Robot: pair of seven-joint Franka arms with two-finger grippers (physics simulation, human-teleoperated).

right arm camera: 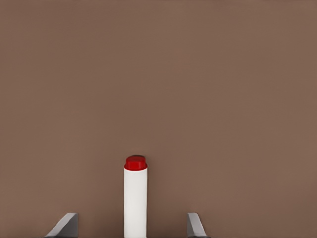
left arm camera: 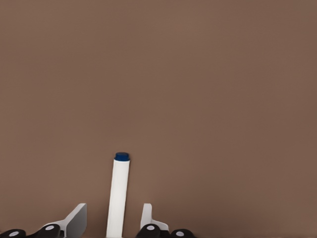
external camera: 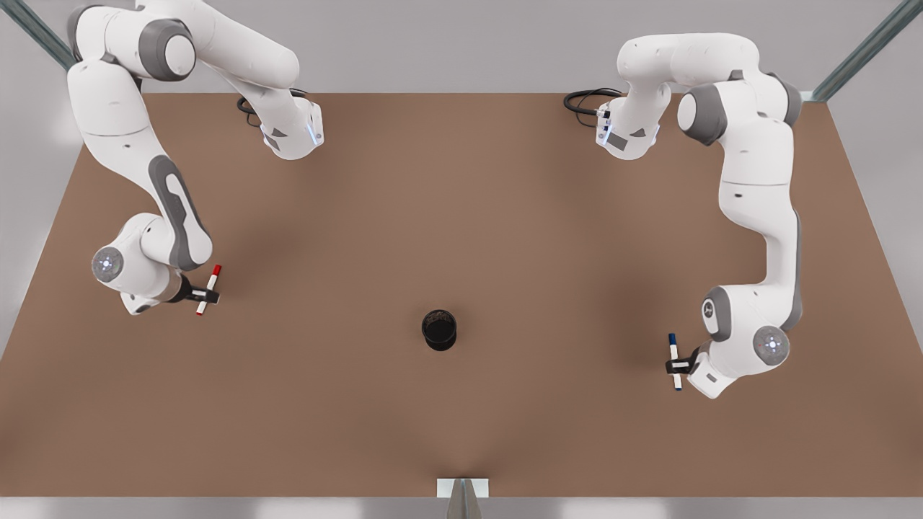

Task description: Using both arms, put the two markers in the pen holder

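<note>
Two markers, one pen holder, two arms on the brown bench [external camera: 461, 202]. At the front view's left, the right gripper [external camera: 208, 295] has its jaws wide open, straddling the red marker [external camera: 214, 277]. The black pen holder [external camera: 439, 329] stands mid-bench, well apart from both. At the front view's right, the left gripper [external camera: 676, 366] has narrower jaws round the blue marker [external camera: 673, 349]; whether they grip it I cannot tell.
</note>
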